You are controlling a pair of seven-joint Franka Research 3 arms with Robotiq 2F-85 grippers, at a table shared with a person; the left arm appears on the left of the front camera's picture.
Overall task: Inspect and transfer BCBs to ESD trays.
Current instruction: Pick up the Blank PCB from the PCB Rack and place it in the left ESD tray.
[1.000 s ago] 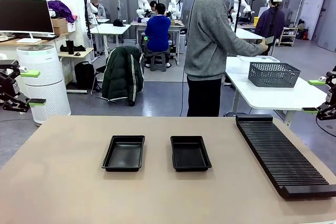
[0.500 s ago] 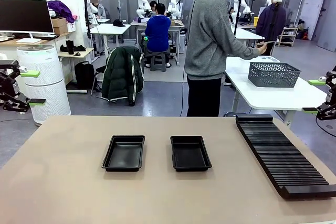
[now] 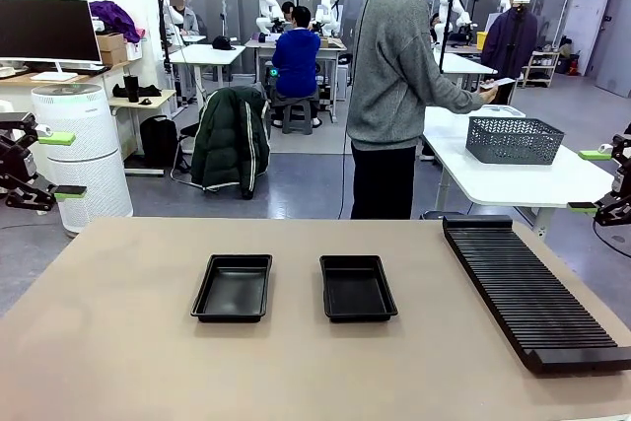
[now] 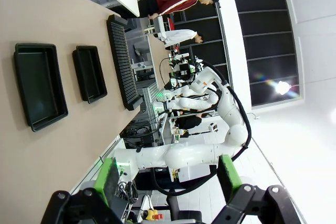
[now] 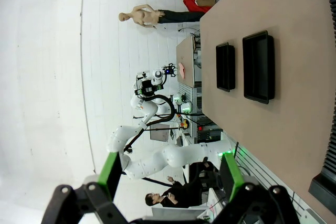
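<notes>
ESD trays: two on the tan table (image 3: 118,342), side by side with a gap between them, long sides parallel, floors bare and glossy.

- Left ESD tray (image 3: 233,288): lies inboard of the left gripper (image 3: 64,165) and lower than it, well apart. From the left wrist it is the nearer, larger tray (image 4: 39,85), ahead of the fingers and off to one side.
- Right ESD tray (image 3: 357,288): lies inboard of the right gripper (image 3: 589,181), well apart, with the long black slotted rack (image 3: 532,293) between the two. From the right wrist it is the nearer tray (image 5: 258,66), and the left ESD tray (image 5: 226,66) sits just beyond it.
- From the left wrist, the right ESD tray (image 4: 90,73) comes after the left one, then the rack (image 4: 123,61) farthest from the fingers.

Left gripper (image 4: 168,179): jaws apart, green pads facing each other across free air, nothing between them. It hangs outside the table's left edge.

Right gripper (image 5: 170,176): jaws apart, nothing between the pads. It hangs outside the table's right edge, beside the rack's far end.

Beyond both grippers, past the table's far edge, a person (image 3: 394,76) in a grey sweater stands turned toward a white side table (image 3: 493,184) that carries a grey mesh basket (image 3: 515,140). The person's hand (image 3: 488,94) holds a thin pale flat item. Cannot tell whether it is a BCB.
</notes>
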